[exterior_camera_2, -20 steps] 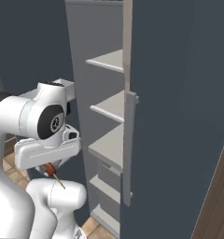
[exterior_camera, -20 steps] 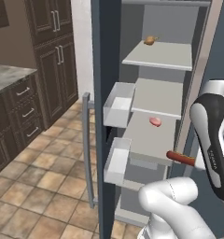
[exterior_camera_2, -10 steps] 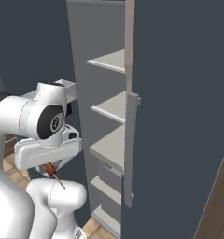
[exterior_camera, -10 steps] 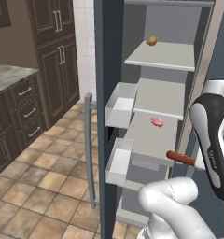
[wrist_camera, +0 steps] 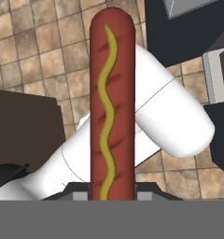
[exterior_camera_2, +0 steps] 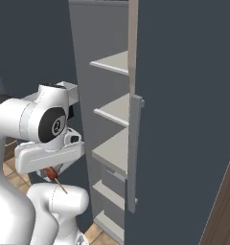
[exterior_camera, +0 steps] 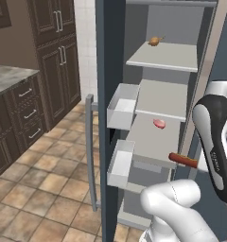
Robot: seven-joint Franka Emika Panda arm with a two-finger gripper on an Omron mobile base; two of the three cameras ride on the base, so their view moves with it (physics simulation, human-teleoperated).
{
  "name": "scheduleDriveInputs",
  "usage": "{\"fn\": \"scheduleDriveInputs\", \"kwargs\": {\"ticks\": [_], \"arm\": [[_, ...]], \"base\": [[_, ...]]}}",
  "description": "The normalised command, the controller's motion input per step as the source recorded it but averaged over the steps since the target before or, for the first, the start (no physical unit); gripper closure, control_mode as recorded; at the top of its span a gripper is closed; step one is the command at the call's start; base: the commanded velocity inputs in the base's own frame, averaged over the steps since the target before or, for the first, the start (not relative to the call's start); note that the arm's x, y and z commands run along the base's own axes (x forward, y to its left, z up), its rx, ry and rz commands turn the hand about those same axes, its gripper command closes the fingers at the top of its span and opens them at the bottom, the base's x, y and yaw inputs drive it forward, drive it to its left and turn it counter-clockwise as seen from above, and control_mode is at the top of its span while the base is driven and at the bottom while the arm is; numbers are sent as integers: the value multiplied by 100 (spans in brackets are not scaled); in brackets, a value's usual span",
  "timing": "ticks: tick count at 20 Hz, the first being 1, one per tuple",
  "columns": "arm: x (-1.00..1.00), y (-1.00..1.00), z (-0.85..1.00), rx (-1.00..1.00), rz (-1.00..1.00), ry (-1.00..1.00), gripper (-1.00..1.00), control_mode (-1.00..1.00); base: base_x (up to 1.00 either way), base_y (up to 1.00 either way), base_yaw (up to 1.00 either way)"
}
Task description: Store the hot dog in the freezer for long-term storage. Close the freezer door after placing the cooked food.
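Note:
The hot dog (wrist_camera: 111, 102), a reddish-brown sausage with a wavy mustard line, stands straight up between my gripper's (wrist_camera: 112, 193) fingertips, which are shut on its lower end. In the left base view the hot dog (exterior_camera: 182, 159) pokes out to the left from behind my forearm, just in front of the freezer's (exterior_camera: 162, 85) lower shelf edge. Under my wrist in the right base view, the hot dog (exterior_camera_2: 51, 173) points downward. The freezer door (exterior_camera: 109, 94) stands open, edge-on, with white bins (exterior_camera: 122, 99) inside and a grey bar handle (exterior_camera: 90, 151).
A pink lump of meat (exterior_camera: 159, 124) lies on the freezer's middle shelf and a tan roundish food (exterior_camera: 154, 41) on the upper one. The plain slate-blue door (exterior_camera_2: 184, 119) with its handle (exterior_camera_2: 133, 153) is to the right. Dark wooden cabinets (exterior_camera: 54, 61) and a counter (exterior_camera: 6, 75) stand to the left.
The views have shifted very slightly. The hot dog stays gripped at the same spot before the lower shelf; the door and the foods have not moved.

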Motion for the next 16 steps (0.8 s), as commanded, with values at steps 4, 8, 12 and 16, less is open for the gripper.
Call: {"fn": "scheduleDriveInputs", "kwargs": {"ticks": [4,8,12,16], "arm": [[0,0,0,0,0,0,100,100],[0,0,0,0,0,-2,100,-100],[7,3,-1,2,-13,-22,100,-100],[0,-9,0,5,-19,-11,100,-100]], "base": [[0,0,0],[0,0,0],[0,0,0],[0,0,0]]}}
